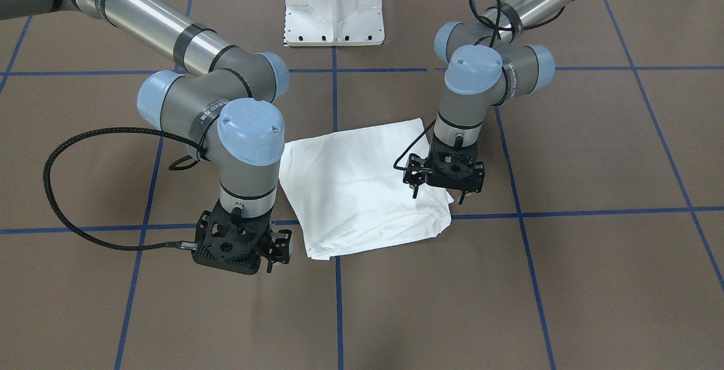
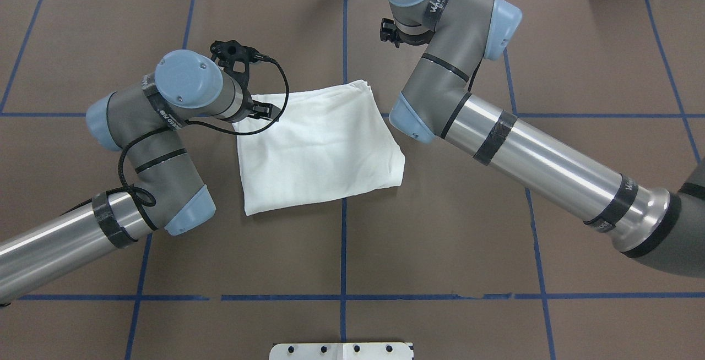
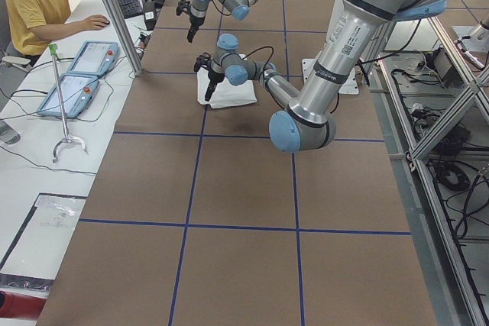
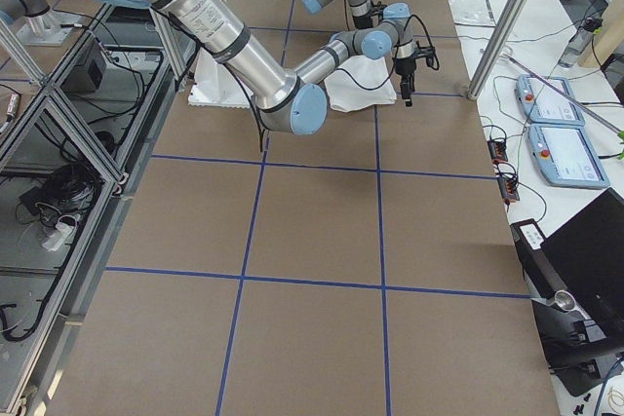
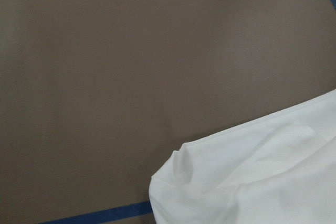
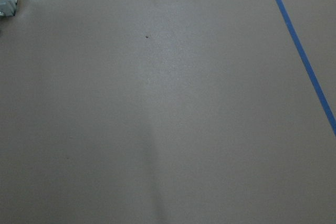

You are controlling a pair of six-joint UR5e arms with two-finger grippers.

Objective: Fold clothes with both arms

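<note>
The white T-shirt [image 1: 362,189] lies folded into a flat rectangle at the middle of the brown table [image 1: 594,279]; no text, collar or label shows. It also shows in the overhead view [image 2: 319,145]. My left gripper [image 1: 438,196] hangs just above the shirt's edge on the robot's left, fingers apart and empty. The left wrist view shows only a shirt corner [image 5: 252,182] and bare table. My right gripper [image 1: 277,257] hovers over bare table beside the shirt's far corner on the robot's right. It looks open and holds nothing. The right wrist view shows table, with cables and plugs beyond its edge.
The white pedestal base [image 1: 334,8] stands at the robot's edge of the table. Blue tape lines [image 1: 338,302] grid the brown cover. An operator [image 3: 34,5] sits beyond the far edge beside teach pendants [image 3: 76,82]. A metal post [image 3: 114,13] stands at that edge.
</note>
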